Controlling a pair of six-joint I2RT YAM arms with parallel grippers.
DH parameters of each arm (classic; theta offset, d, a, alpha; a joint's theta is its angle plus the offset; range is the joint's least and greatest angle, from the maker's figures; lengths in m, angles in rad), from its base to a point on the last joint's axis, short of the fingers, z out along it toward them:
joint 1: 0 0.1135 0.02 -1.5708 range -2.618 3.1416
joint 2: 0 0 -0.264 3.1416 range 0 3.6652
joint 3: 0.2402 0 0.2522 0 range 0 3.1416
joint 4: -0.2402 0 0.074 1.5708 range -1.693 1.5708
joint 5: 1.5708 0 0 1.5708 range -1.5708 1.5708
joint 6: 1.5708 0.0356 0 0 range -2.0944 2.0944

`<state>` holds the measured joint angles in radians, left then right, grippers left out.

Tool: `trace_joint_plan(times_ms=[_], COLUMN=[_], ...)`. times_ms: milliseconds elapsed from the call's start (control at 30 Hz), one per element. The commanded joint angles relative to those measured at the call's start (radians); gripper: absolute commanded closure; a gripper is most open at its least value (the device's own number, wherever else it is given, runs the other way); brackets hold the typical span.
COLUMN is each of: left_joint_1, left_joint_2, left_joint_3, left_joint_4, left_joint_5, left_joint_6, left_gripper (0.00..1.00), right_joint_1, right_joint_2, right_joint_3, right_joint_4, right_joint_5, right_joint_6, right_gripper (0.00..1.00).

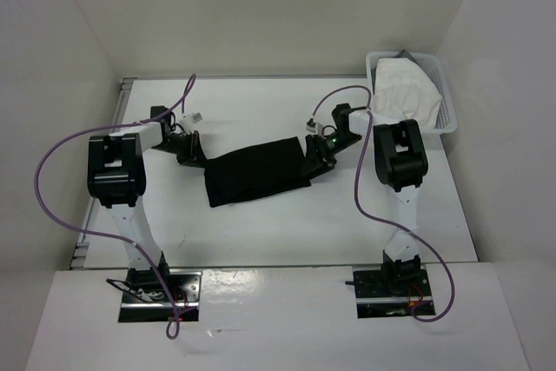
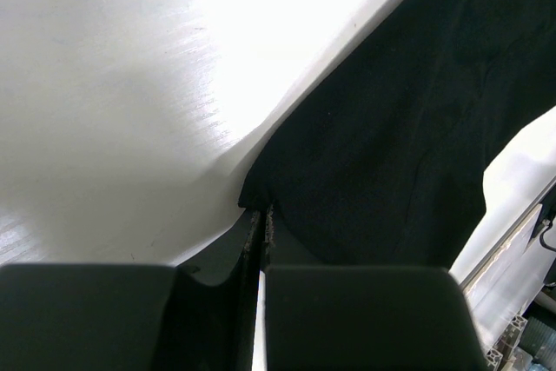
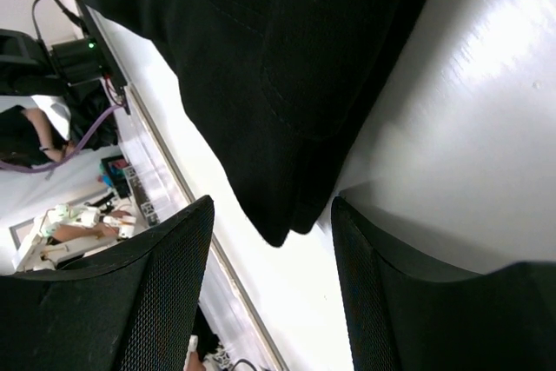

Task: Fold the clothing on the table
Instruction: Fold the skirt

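The black clothing [image 1: 259, 171] lies flat and roughly rectangular on the middle of the white table [image 1: 261, 232]. My left gripper [image 1: 193, 154] sits at its far-left corner. In the left wrist view the jaws [image 2: 259, 210] are shut, with the corner of the clothing [image 2: 391, 145] pinched at their tips. My right gripper [image 1: 314, 161] is at the cloth's right end. In the right wrist view it [image 3: 271, 206] stands open, low over the table. A corner of the clothing [image 3: 261, 84] points into the gap between the mesh-patterned fingers [image 3: 174, 275] without touching them.
A white mesh basket [image 1: 447, 84] holding a white cloth [image 1: 404, 89] stands at the back right corner. White walls enclose the table on three sides. Purple cables [image 1: 61, 171] loop beside each arm. The table's metal edge strip [image 3: 165, 154] runs along the left side.
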<state>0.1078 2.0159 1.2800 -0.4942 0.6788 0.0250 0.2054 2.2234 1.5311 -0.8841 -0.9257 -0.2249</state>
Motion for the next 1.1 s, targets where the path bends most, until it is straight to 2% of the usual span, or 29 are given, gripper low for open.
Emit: trace_joint_plan(times_ms=[0, 433, 533, 567, 633, 667, 733, 833, 1067], left_joint_1=[0.007, 0.007, 0.007, 0.007, 0.007, 0.007, -0.005, -0.026, -0.036], left_joint_2=[-0.034, -0.034, -0.034, -0.034, -0.034, -0.022, -0.013, 0.009, 0.087], left_joint_3=[-0.019, -0.028, -0.028, -0.019, -0.019, 0.004, 0.027, 0.088, 0.212], left_joint_4=[-0.018, -0.018, -0.018, -0.018, -0.027, -0.027, -0.037, -0.055, -0.076], left_joint_5=[-0.008, -0.008, -0.008, -0.018, -0.018, -0.027, -0.027, -0.036, -0.067], left_joint_6=[0.036, 0.036, 0.036, 0.036, 0.036, 0.036, 0.036, 0.036, 0.027], left_gripper=[0.97, 0.97, 0.97, 0.97, 0.97, 0.97, 0.97, 0.97, 0.97], right_joint_1=[0.014, 0.042, 0.042, 0.042, 0.042, 0.042, 0.042, 0.042, 0.042], right_joint_2=[0.059, 0.087, 0.087, 0.087, 0.087, 0.087, 0.068, 0.041, -0.024], right_joint_3=[0.015, 0.043, 0.055, 0.066, 0.066, 0.075, 0.075, 0.084, 0.179], right_joint_4=[0.063, 0.063, 0.063, 0.063, 0.063, 0.063, 0.063, 0.054, 0.025], right_joint_5=[0.093, 0.083, 0.093, 0.103, 0.117, 0.135, 0.157, 0.218, 0.422], right_joint_6=[-0.039, -0.039, -0.039, -0.03, -0.03, -0.019, -0.019, -0.01, 0.016], right_gripper=[0.37, 0.5, 0.62, 0.71, 0.79, 0.86, 0.93, 0.96, 0.96])
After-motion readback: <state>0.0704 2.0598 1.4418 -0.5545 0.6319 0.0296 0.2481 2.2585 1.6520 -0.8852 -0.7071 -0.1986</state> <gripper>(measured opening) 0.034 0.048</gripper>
